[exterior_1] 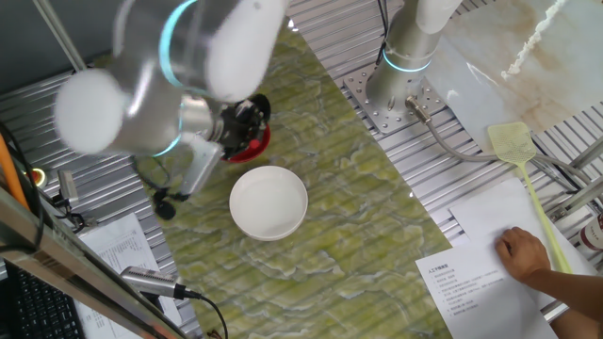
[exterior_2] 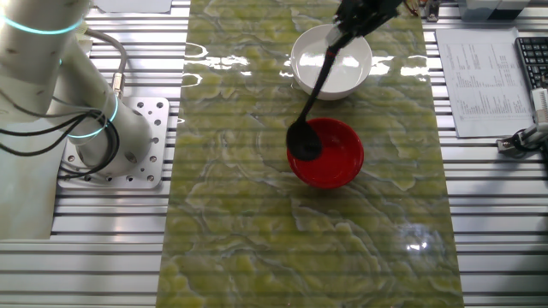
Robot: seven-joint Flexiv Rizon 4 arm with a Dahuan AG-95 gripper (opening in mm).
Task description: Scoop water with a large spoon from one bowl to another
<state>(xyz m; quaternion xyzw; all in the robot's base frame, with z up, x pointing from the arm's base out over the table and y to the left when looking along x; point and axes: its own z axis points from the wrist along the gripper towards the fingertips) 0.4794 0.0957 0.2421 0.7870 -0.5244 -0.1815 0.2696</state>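
The red bowl sits mid-mat, and the wider white bowl stands just beyond it. The black ladle's round scoop is at the red bowl's left rim. Its thin handle slants up across the white bowl to my gripper at the top edge, which is shut on the handle. In the one fixed view, the blurred arm and gripper hide most of the red bowl. The white bowl shows fully there. I cannot make out water in either bowl.
A second arm's base is bolted at the mat's side, and the base also shows in the other fixed view. A yellow fly swatter, papers and a person's hand lie to one side. A keyboard is nearby.
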